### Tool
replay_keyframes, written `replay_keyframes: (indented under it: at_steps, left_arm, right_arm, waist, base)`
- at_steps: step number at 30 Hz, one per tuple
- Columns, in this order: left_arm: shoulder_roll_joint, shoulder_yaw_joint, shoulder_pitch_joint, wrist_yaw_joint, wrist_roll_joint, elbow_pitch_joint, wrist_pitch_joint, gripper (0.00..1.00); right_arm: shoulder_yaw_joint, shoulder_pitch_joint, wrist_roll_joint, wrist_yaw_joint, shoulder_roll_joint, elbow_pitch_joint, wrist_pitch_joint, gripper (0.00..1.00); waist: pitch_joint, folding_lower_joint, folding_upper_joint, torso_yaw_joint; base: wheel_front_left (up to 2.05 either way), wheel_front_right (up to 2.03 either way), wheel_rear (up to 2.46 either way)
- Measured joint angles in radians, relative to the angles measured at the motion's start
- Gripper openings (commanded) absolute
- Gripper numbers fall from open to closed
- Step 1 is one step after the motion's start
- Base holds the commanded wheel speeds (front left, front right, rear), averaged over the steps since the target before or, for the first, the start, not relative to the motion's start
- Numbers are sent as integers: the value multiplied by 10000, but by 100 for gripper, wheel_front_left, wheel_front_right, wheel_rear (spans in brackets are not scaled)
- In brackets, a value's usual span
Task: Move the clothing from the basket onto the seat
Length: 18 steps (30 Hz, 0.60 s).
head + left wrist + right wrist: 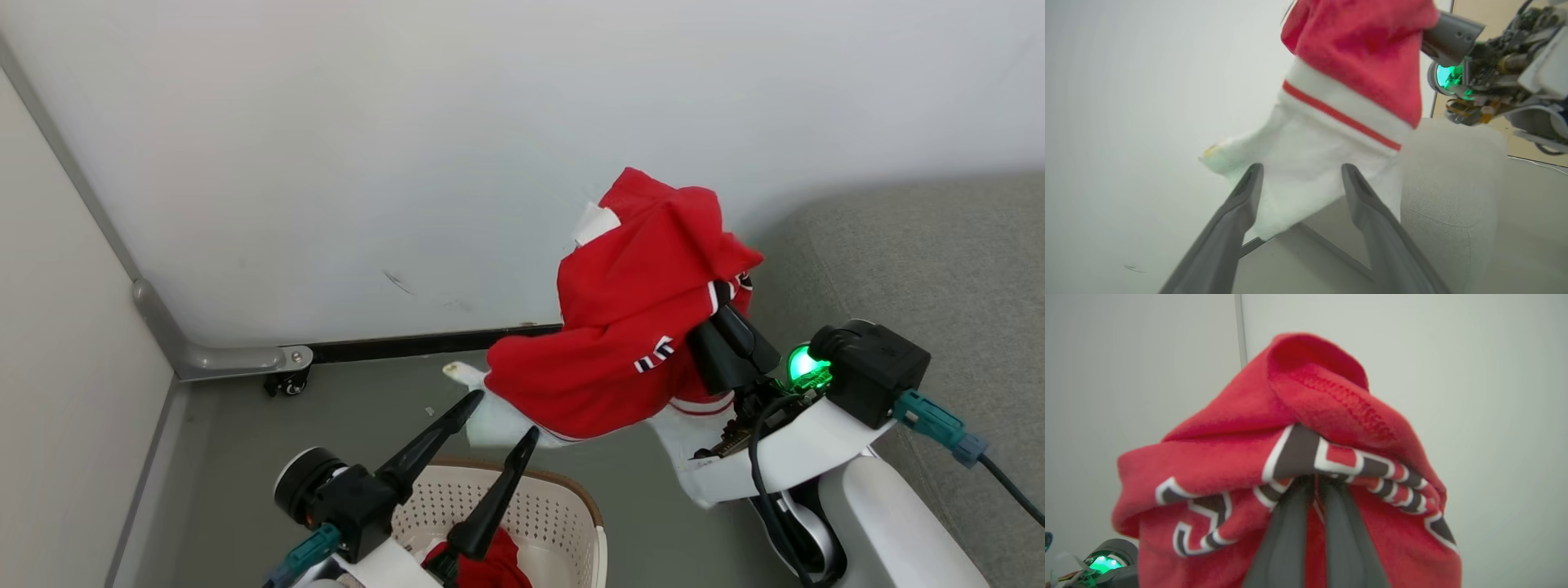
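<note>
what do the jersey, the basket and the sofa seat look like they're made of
The jersey looks like soft knit fabric, matte and slightly fuzzy, with a stitched hem and limp folds; possibly polyester, though that's unclear. The basket looks like smooth cream moulded plastic, with rows of holes and a brown rim band. The sofa seat looks like grey woven upholstery, matte with a fine grainy weave.

The jersey (620,327) is red with white panels and dark white-edged lettering; the basket (563,506) is cream-white and perforated.

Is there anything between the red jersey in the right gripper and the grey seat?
Nothing visible stands between them. The jersey hangs from the right gripper, in the air close beside the edge of the seat.
</note>
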Motion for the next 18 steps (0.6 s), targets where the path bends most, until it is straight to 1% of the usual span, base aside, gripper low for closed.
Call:
replay_keyframes:
  at_steps: [7,18]
  left_arm:
    - [65,324,360,0,150,545,0,100]
    - [31,176,931,-2,270,771,0,100]
  right_arm:
    - [-180,58,-69,0,8,-81,0,0]
    - [-502,261,-90,0,13,-199,0,0]
  waist:
    - [-17,1,0,4]
    - [-79,1,0,-26]
  base:
    - [0,0,0]
    - [0,0,0]
